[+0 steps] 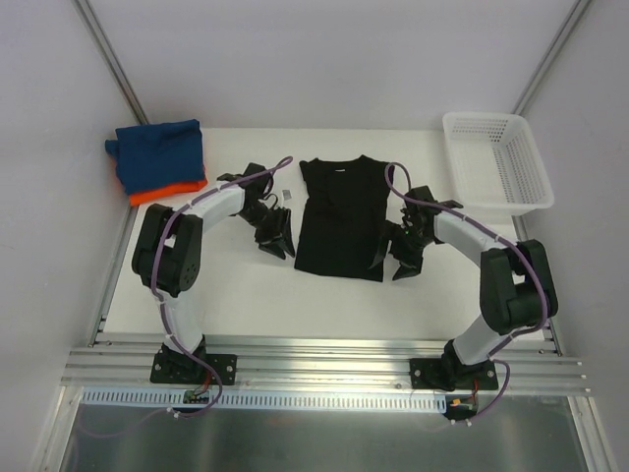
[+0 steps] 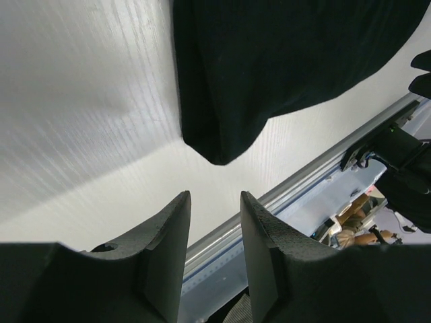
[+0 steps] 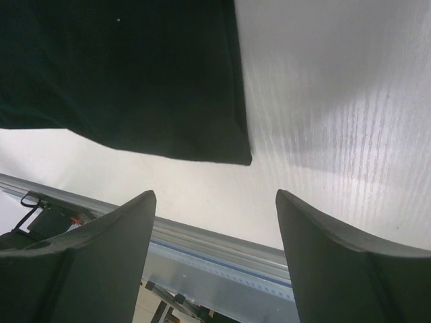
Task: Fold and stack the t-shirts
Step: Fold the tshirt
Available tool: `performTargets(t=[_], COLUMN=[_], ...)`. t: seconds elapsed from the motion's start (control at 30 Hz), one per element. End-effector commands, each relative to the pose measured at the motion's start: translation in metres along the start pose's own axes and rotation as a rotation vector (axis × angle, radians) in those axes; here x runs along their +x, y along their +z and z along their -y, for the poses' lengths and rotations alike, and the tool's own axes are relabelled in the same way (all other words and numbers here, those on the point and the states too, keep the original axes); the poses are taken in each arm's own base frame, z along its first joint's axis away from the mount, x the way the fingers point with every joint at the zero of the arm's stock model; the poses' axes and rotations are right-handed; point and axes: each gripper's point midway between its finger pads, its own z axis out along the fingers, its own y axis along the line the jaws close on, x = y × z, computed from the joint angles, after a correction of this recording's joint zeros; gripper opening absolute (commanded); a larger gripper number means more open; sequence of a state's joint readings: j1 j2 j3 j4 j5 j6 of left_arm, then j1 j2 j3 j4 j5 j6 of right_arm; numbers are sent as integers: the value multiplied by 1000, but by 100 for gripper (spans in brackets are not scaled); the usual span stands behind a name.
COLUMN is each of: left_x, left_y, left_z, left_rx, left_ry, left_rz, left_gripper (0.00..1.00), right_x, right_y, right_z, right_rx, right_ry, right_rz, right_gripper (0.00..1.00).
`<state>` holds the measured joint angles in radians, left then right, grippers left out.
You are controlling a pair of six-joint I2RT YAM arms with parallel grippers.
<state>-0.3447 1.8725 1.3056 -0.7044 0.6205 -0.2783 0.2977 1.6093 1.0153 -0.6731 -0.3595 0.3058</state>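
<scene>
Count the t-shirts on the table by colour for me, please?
Black t-shirt: 1
Blue t-shirt: 1
Orange t-shirt: 1
Total: 3

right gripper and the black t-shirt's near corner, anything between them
Only bare table between right gripper and black t-shirt, per the right wrist view.

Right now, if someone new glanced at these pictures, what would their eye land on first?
The black t-shirt lies flat in the middle of the table, with the empty left gripper and right gripper poised beside its near corners. At the far left corner the blue t-shirt sits folded on the orange t-shirt, and a white mesh basket stands far right.
</scene>
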Motion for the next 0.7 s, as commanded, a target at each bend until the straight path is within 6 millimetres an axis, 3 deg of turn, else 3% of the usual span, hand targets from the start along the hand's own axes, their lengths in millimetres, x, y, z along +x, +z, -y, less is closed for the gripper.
performTargets(t=[0.0, 0.33, 0.67], left_x=[-11, -8, -2], left_y=[2, 16, 30], left_z=[1, -1, 10], left_rx=[9, 13, 9], left_ry=[-37, -44, -7], left_rz=[1, -26, -56], left_gripper=[36, 36, 37], right_x=[-13, -16, -20], right_y=[5, 25, 27], right_z=[-5, 4, -2], right_rx=[-22, -27, -55], right_ry=[5, 23, 8], right_rz=[13, -2, -2], right_gripper=[74, 64, 56])
